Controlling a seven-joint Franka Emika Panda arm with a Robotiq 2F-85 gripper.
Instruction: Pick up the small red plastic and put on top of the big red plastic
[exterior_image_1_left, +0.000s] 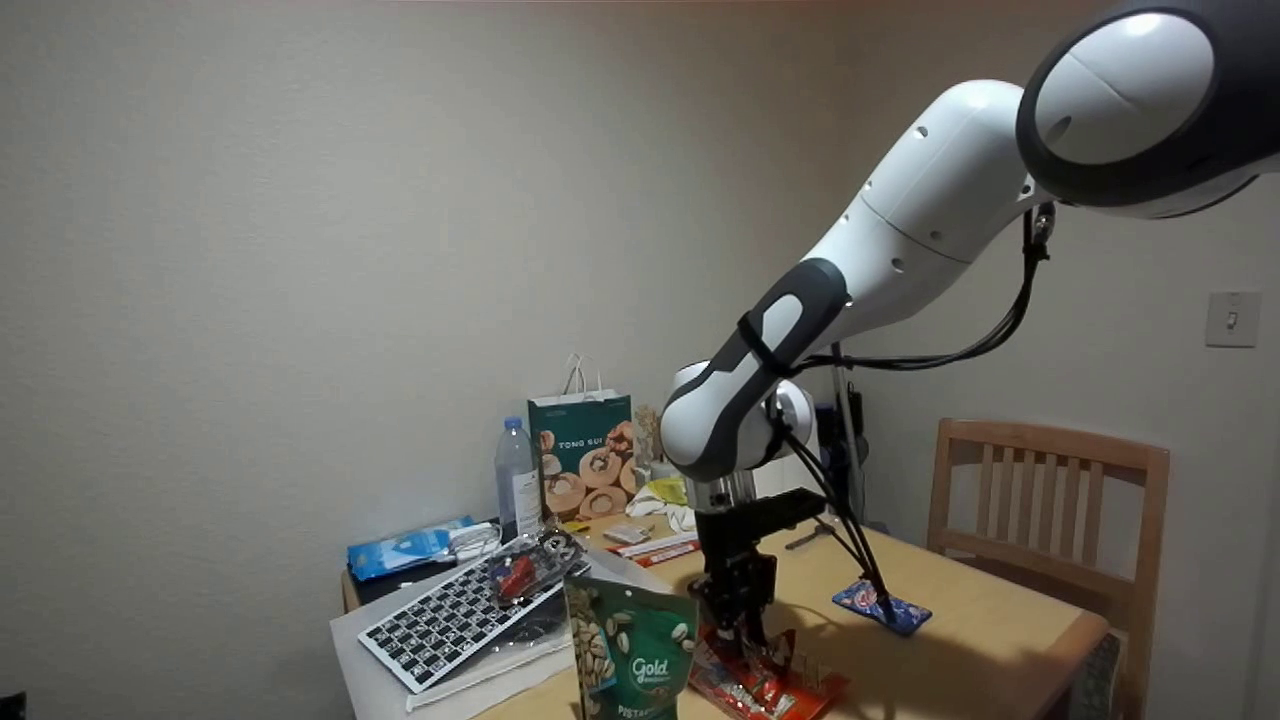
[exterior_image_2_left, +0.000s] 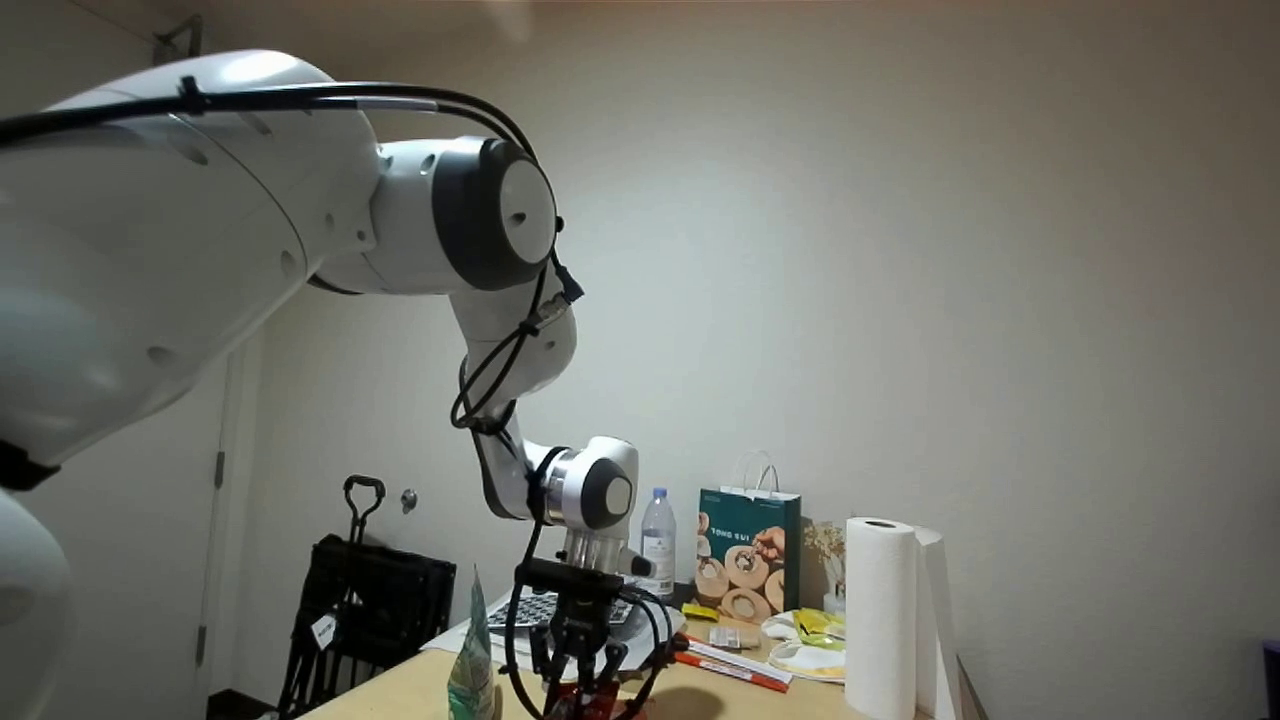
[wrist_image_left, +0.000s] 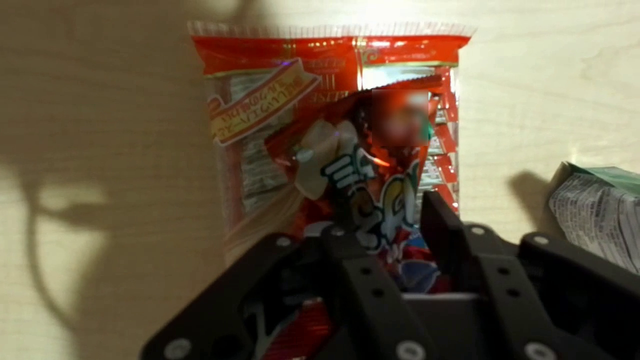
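The big red plastic (wrist_image_left: 325, 55) lies flat on the table in the wrist view, and its orange-red edge (exterior_image_1_left: 815, 698) shows in an exterior view. The small red plastic (wrist_image_left: 370, 195), shiny with pale lettering, lies crumpled and slanted over the big one. It also shows in an exterior view (exterior_image_1_left: 768, 685). My gripper (wrist_image_left: 387, 210) points down over both packets, its fingers apart with part of the small packet visible between them. The left finger and the gripper body hide part of the small packet. In an exterior view the gripper (exterior_image_2_left: 585, 690) is low at the frame's bottom edge.
A green pistachio bag (exterior_image_1_left: 640, 650) stands close beside the packets. A blue packet (exterior_image_1_left: 880, 607) lies on the other side. A keyboard (exterior_image_1_left: 470, 610), a water bottle (exterior_image_1_left: 518, 480), a paper bag (exterior_image_1_left: 585, 455) and a paper towel roll (exterior_image_2_left: 880, 610) stand or lie further off.
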